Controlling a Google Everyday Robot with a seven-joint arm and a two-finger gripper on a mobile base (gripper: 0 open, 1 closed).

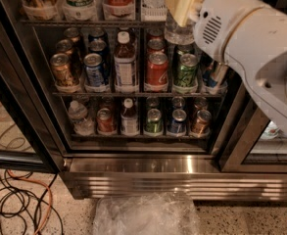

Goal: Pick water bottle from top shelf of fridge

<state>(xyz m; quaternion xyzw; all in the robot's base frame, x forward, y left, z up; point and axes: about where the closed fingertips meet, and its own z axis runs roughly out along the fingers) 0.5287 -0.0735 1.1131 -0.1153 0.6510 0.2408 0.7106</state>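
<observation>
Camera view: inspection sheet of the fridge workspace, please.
Surface: top shelf, wire rack with tall bottles.
Job's things: water bottle, clear, in front of the shelf's right side, held in the gripper; fridge, stainless base panel.
Clutter: crumpled clear plastic on the floor before the fridge.
Grippers: gripper at the top shelf, holding the water bottle.
Cables: black and orange cables on the floor, left.
Surroundings: cans on lower racks.

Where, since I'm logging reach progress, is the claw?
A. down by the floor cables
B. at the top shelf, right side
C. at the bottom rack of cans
B: the claw is up at the top shelf, holding a clear bottle.
</observation>
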